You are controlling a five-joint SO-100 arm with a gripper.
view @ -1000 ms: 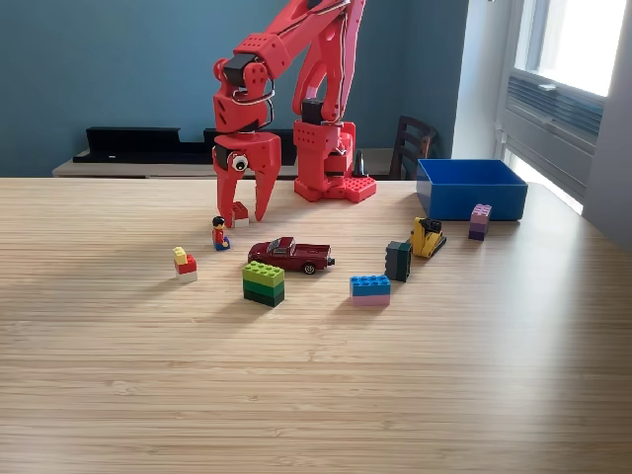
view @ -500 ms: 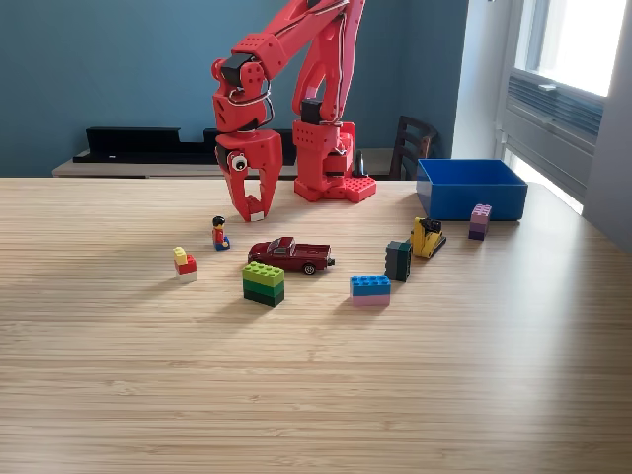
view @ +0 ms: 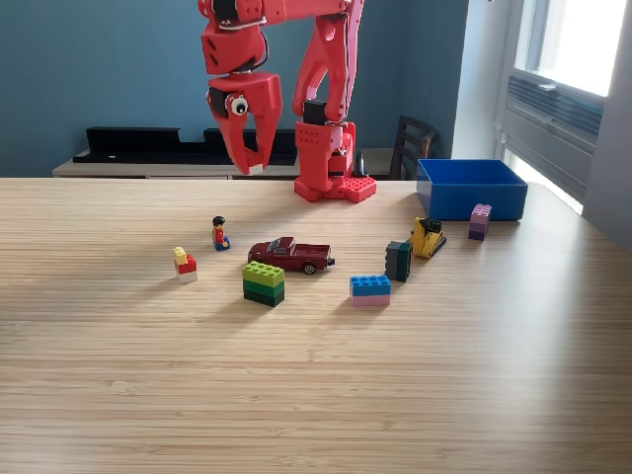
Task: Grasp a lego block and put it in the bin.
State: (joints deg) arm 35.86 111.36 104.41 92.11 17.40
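Red arm (view: pixel 296 59) raised, gripper (view: pixel 251 166) pointing down

Back wall (view: pixel 109 69) painted teal-blue, matte, evenly lit. Low pale sideboard (view: pixel 109 169) runs along it, carrying long flat black units (view: pixel 131 142). Dark wooden chair (view: pixel 411 146) stands behind the counter (view: pixel 316 395), which has a light wood-grain top with horizontal streaks. Window (view: pixel 578 39) at the exterior view's right, bright daylight coming through; a grey unit (view: pixel 553 104) sits below the sill.
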